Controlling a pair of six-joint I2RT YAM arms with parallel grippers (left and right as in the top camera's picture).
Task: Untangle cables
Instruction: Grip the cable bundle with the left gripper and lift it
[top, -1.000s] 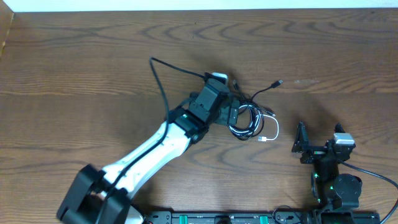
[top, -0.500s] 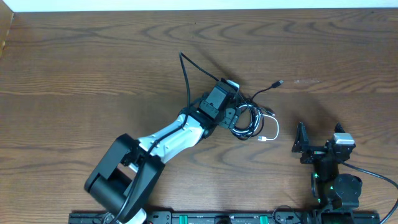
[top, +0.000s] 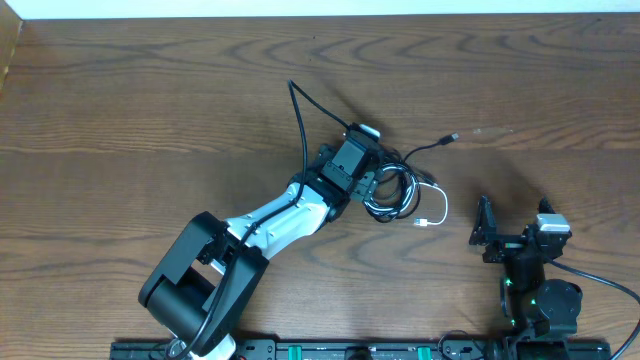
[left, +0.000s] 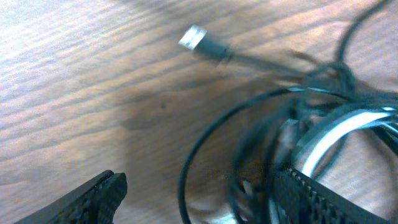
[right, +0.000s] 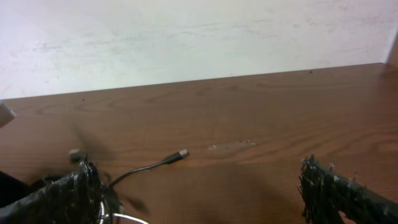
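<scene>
The cables (top: 398, 192) lie in a tangled bundle at mid-table, black loops with a white cord (top: 441, 208) curling out to the right. One black plug end (top: 455, 135) stretches toward the far right. My left gripper (top: 374, 187) sits low over the bundle's left side. In the left wrist view it is open (left: 199, 202), with a black loop (left: 185, 177) between the fingers and the white cord (left: 329, 134) against the right finger (left: 317, 199). My right gripper (top: 513, 228) stands open near the front right, apart from the cables, with nothing between its fingers (right: 62, 196).
The left arm's own thick black wire (top: 300, 120) arcs up behind its wrist. The wooden table (top: 150, 100) ends at a white wall (right: 186, 37) at the far side. The arms' base rail (top: 350, 350) runs along the front edge.
The left arm has folded its elbow in toward the middle. Its gripper has settled onto the bundle, which slid a little left, and the black plug end shifted slightly. The right arm is still.
</scene>
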